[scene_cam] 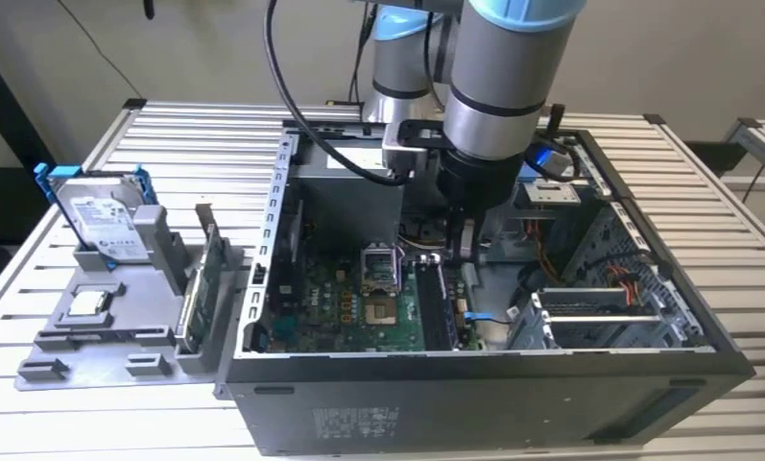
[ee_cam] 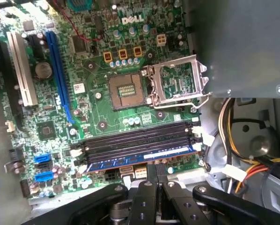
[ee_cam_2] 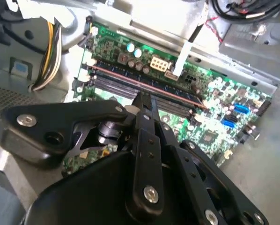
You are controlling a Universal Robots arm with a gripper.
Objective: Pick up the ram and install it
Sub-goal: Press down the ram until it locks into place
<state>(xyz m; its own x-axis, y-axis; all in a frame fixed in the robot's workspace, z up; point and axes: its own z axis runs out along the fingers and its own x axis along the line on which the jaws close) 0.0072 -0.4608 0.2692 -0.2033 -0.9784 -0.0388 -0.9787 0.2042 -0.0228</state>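
Inside the open PC case (scene_cam: 485,375) on the slatted desk (scene_cam: 741,240), per the exterior view, the arm (scene_cam: 504,86) reaches down w/ its claw (scene_cam: 465,252) low over the motherboard (scene_cam: 344,307), right by the memory slots. Off to the exterior view's left a grey holder (scene_cam: 101,331) sits on the desk, carrying the silver hard drive (scene_cam: 107,226) w/ blue rails and a green circuit card (scene_cam: 197,293) standing on edge; both well apart from the claw. Second wrist view: black claw linkage fills the foreground, fingers (ee_cam_2: 144,105) drawn together to a narrow tip just above the row of slots, where the ram (ee_cam_2: 144,84) lies as a long dark stick w/ a reddish edge, seated along a slot. Can't tell if the tips touch it. First wrist view: ram (ee_cam: 144,158) shows w/ a blue-ish face and white label, in the slot nearest the claw (ee_cam: 159,171), parallel to the empty black slots (ee_cam: 135,138) beside it; white latches at both ends. Fingertips (ee_cam: 159,174) sit closed just beside the ram's long edge, near mid-length. CPU socket (ee_cam: 126,91) and its open metal frame lie beyond the slots.
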